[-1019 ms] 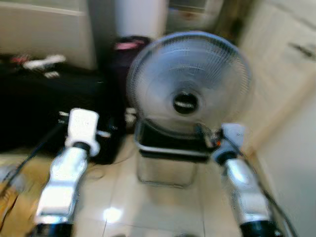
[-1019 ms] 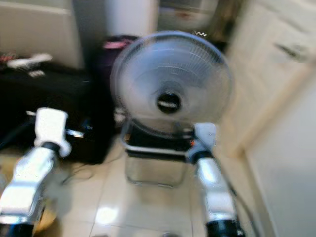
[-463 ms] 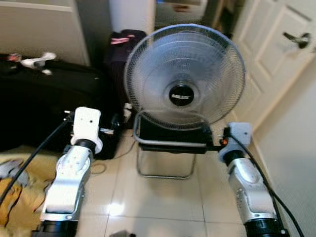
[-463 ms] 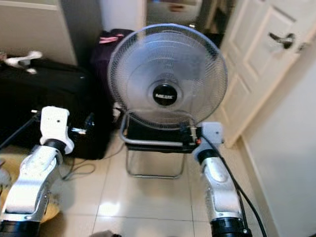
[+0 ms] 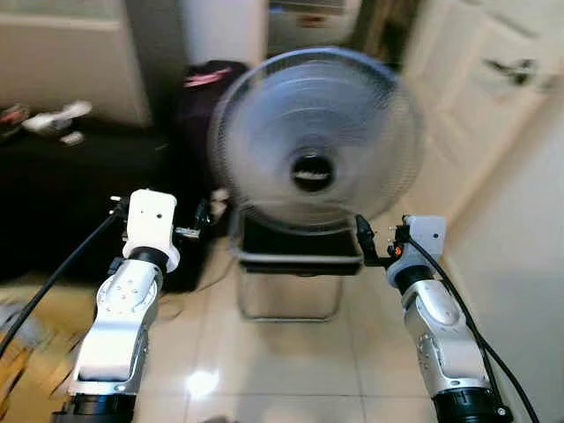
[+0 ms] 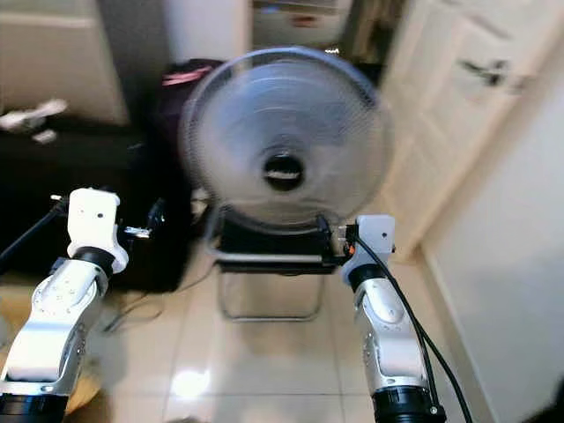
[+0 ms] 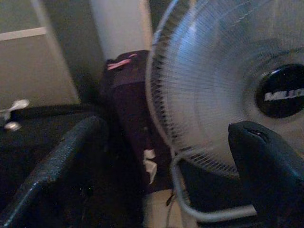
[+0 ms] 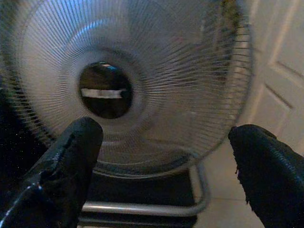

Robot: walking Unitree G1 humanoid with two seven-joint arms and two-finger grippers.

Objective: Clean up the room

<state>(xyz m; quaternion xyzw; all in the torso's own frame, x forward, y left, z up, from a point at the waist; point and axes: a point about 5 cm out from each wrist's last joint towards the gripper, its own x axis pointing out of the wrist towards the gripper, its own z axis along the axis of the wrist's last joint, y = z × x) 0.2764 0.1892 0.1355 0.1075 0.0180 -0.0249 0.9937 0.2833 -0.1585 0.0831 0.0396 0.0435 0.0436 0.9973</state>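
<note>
Fan [image 5: 315,145] stands on tiled floor [image 5: 291,361], blurred. Left gripper [image 7: 156,156] spread wide, left of fan, holding nothing. Right gripper [image 8: 161,156] spread wide, near fan's base, right side, not touching.

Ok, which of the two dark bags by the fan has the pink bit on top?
The upright purple bag behind the fan, in the corner. The long black bag to the robot's left carries white items instead.
</note>
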